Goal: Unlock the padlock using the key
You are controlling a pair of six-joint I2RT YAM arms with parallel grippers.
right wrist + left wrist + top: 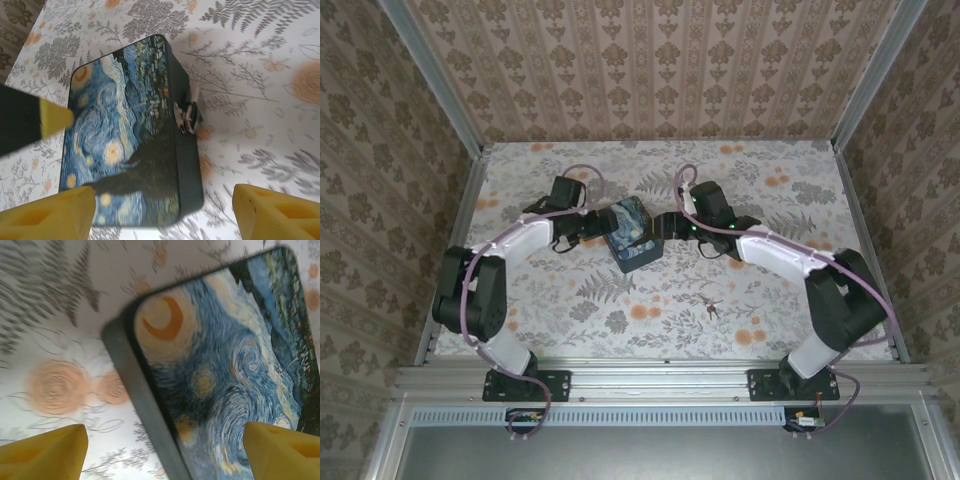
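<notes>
No lettering, label, brand, number or sign is made out on any surface; nothing legible is noted.

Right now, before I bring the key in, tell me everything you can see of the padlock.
The padlock is tiny, shiny and silvery, apparently metal: a small blocky body with a thin loop. It hangs on the long dark side wall of the blue swirl-painted tin, about halfway along, seemingly at the clasp, close above the floral table. It rests against that wall. Only the tin seems to touch it. Whether the shackle is shut is too small to tell.
</notes>
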